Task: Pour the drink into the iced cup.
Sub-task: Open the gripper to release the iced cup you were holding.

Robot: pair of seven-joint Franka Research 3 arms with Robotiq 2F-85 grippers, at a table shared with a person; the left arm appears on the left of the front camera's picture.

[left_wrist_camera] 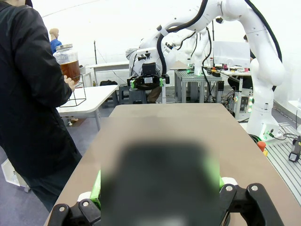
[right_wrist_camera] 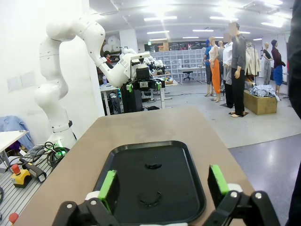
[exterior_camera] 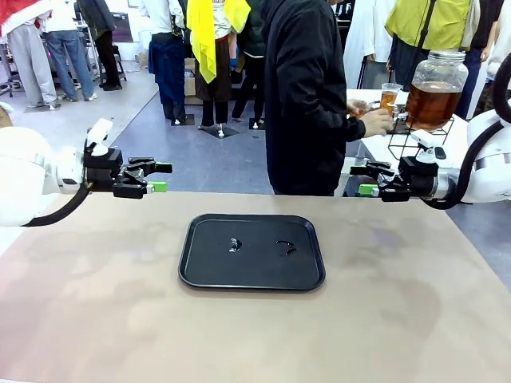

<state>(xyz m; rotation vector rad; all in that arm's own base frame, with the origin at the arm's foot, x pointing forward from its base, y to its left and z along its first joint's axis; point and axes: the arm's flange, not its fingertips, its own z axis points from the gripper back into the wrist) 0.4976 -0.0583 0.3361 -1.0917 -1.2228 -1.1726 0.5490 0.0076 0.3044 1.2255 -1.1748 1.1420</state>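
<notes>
- One jar of the drink [exterior_camera: 433,94] stands upright, long axis vertical, on a wire stand on a side table beyond the tabletop's far right corner, its low front facing the person.
- The person's hand [exterior_camera: 375,120] holds a cup [exterior_camera: 390,96] against it, likely filling.
- Both tools, left [exterior_camera: 159,177] and right [exterior_camera: 363,179], hang open and empty above the tabletop [exterior_camera: 96,303], flanking a black tray [exterior_camera: 200,267], apparently waiting.
</notes>
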